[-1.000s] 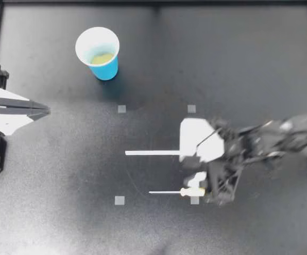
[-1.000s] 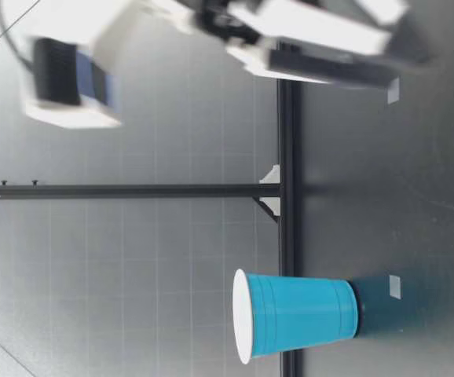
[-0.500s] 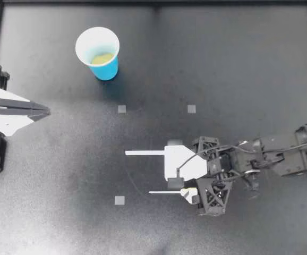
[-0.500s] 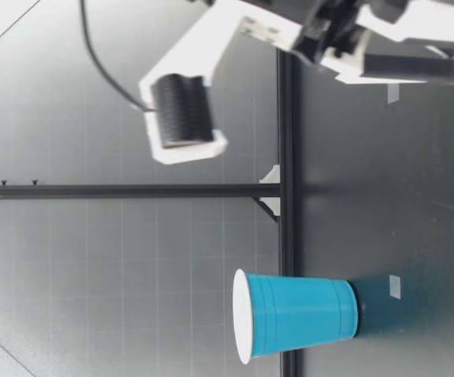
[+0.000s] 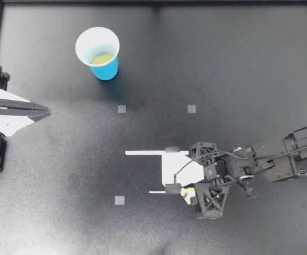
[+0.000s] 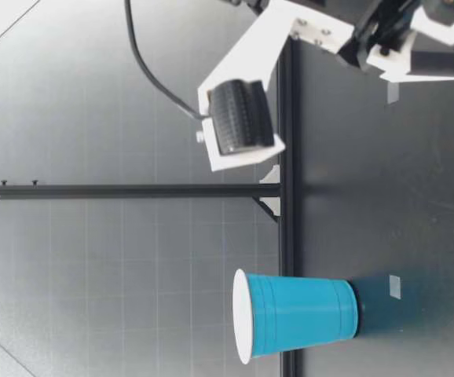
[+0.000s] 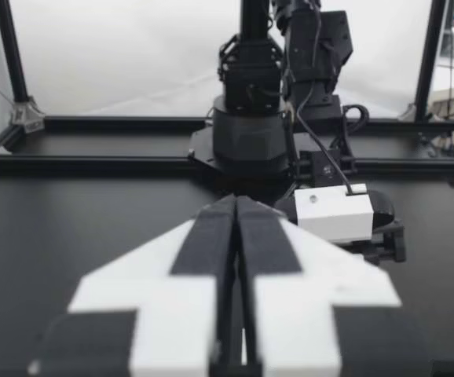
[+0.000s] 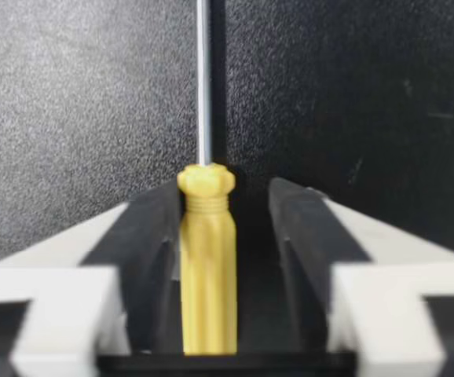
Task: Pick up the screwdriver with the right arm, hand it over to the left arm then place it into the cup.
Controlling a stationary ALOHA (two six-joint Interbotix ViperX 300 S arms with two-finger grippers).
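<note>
– While my right gripper point(image 5: 171, 169) stands open, where does the screwdriver point(image 5: 159, 192) lie?
– Flat on the table point(image 5: 222, 64), with its yellow handle point(image 8: 207, 259) between the two fingers point(image 8: 140, 259). It seems to rest against one pad, with a clear gap to the other, so nothing is gripped yet.
– How will it handle?
– Light and stiff, I judge. It has a slim ribbed plastic handle and a thin steel shaft point(image 8: 203, 78), and neither should bend or break. The risk is that it rolls or swivels, since it is round and narrow.
– Where should I take hold?
– On the handle, which is the thickest part, where the ribs should give the pads some bite. I would grip toward the butt end, leaving the collar and shaft free for the other arm.
– Which way does it point?
– Its long axis runs straight ahead of the gripper, in line with the fingers. The butt is toward the wrist and the tip away from it. From above, the shaft pokes out past the fingertips toward my left arm's side.
– And farther off?
– My left gripper point(image 5: 44, 110) rests well apart at its own side, with its fingers pressed together and nothing in them. The blue cup point(image 5: 107, 69) stands upright with its mouth up. It is nearer to that gripper than to this one.
</note>
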